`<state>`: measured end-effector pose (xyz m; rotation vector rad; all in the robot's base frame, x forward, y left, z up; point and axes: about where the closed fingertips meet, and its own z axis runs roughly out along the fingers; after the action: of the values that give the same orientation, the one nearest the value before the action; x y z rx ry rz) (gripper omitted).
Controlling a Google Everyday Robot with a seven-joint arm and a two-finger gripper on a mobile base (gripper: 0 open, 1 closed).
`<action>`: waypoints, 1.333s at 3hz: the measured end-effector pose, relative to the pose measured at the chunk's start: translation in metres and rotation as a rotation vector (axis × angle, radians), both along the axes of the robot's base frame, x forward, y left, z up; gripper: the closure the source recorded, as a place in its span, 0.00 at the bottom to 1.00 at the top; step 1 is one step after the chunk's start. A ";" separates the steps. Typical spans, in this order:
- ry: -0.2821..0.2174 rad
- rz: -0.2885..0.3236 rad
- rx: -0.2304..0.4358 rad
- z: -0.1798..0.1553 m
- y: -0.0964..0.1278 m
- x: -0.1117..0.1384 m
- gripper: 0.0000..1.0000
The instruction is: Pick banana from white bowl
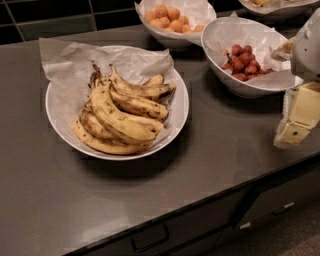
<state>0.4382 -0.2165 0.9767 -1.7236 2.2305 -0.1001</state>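
The wide white bowl (182, 106), lined with crinkled white paper, sits at the left middle of the dark counter. It holds several bananas. The plump yellow banana (118, 118) with fine freckles lies on top of the pile, curving from a dark tip at the upper left down to the lower right. Flatter bananas with heavy brown streaks lie behind and under it. My gripper (296, 125) hangs at the right edge of the view, over the counter's front right. It is well to the right of the bowl, apart from it, and holds nothing that I can see.
A smaller white bowl of red fruit (243, 62) stands just behind my gripper. A bowl of orange round fruit (169, 19) stands at the back. Another bowl (280, 4) is cut off at the top right. The counter's front edge and a drawer with a handle (150, 238) run below.
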 end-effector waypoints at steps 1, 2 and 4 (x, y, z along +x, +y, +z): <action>0.000 0.000 0.000 0.000 0.000 0.000 0.00; -0.017 0.037 -0.015 0.003 0.016 0.000 0.00; -0.023 0.202 0.027 -0.002 0.113 -0.018 0.00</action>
<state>0.4200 -0.1037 0.9743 -1.9108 2.0196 -0.0422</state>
